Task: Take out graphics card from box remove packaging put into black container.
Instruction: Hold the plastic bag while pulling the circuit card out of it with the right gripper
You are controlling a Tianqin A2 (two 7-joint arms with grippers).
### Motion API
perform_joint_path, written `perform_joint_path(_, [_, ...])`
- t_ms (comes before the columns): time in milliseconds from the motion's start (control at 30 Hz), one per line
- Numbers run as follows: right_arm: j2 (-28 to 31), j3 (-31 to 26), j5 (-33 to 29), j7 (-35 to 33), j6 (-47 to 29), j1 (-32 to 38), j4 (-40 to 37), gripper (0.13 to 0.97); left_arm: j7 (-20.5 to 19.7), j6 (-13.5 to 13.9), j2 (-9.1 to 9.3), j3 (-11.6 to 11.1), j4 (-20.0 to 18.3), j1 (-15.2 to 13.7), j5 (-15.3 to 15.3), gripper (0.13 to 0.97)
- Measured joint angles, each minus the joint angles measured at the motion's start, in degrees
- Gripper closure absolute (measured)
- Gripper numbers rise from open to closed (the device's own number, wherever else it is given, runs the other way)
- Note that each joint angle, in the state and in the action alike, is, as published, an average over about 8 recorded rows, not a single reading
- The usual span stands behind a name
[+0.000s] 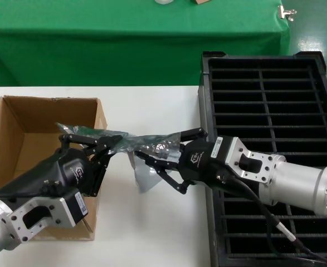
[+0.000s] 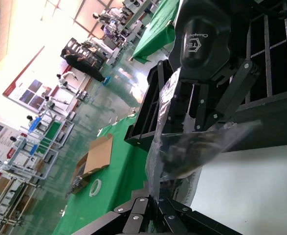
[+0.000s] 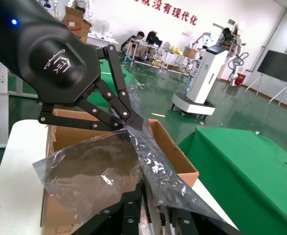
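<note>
The crinkly packaging (image 1: 142, 173) is stretched in the air between my two grippers, over the white table between the box (image 1: 11, 127) and the black container (image 1: 262, 99). My left gripper (image 1: 117, 140) is shut on the packaging's (image 2: 197, 147) end nearer the box; its own fingertips (image 2: 142, 211) pinch the film. My right gripper (image 1: 145, 149) is closing on the other end, where the graphics card's (image 3: 159, 201) toothed edge shows between its fingers under the packaging (image 3: 94, 171). A dark shape fills the packaging in the left wrist view. The box's (image 3: 175, 155) inside looks empty.
The white table (image 1: 152, 222) carries the box at the left and the black container at the right, with a wide gap between them. A green-draped table (image 1: 124, 33) stands behind. My right arm lies over the container's near slots.
</note>
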Motion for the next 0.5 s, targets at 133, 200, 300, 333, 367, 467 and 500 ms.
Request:
perform_joint_path(133, [0.1, -0.1, -0.3, 0.4, 0.1, 0.1, 0.1, 0.847, 0.0, 0.0, 0.00, 0.0, 0.0, 0.0, 0.0, 0.958])
perform_joint_path(200, [0.4, 0.0, -0.8, 1.1, 0.1, 0.1, 0.6, 0.867, 0.0, 0.0, 0.00, 0.0, 0.0, 0.0, 0.0, 0.958])
perform_joint_path(300, [1.1, 0.2, -1.6, 2.6, 0.2, -0.2, 2.1, 0.876, 0.0, 0.0, 0.00, 0.0, 0.0, 0.0, 0.0, 0.958])
perform_joint_path(333, [1.5, 0.4, -1.9, 3.2, 0.2, -0.4, 2.7, 0.881, 0.0, 0.0, 0.00, 0.0, 0.0, 0.0, 0.0, 0.958])
perform_joint_path(367, [1.8, 0.5, -2.2, 3.8, 0.2, -0.6, 3.5, 0.886, 0.0, 0.0, 0.00, 0.0, 0.0, 0.0, 0.0, 0.958])
perform_joint_path(467, [3.1, 1.1, -2.9, 5.5, 0.0, -1.1, 5.8, 0.900, 0.0, 0.0, 0.00, 0.0, 0.0, 0.0, 0.0, 0.958])
perform_joint_path(500, [3.6, 1.3, -3.1, 6.0, -0.1, -1.3, 6.6, 0.905, 0.0, 0.0, 0.00, 0.0, 0.0, 0.0, 0.0, 0.958])
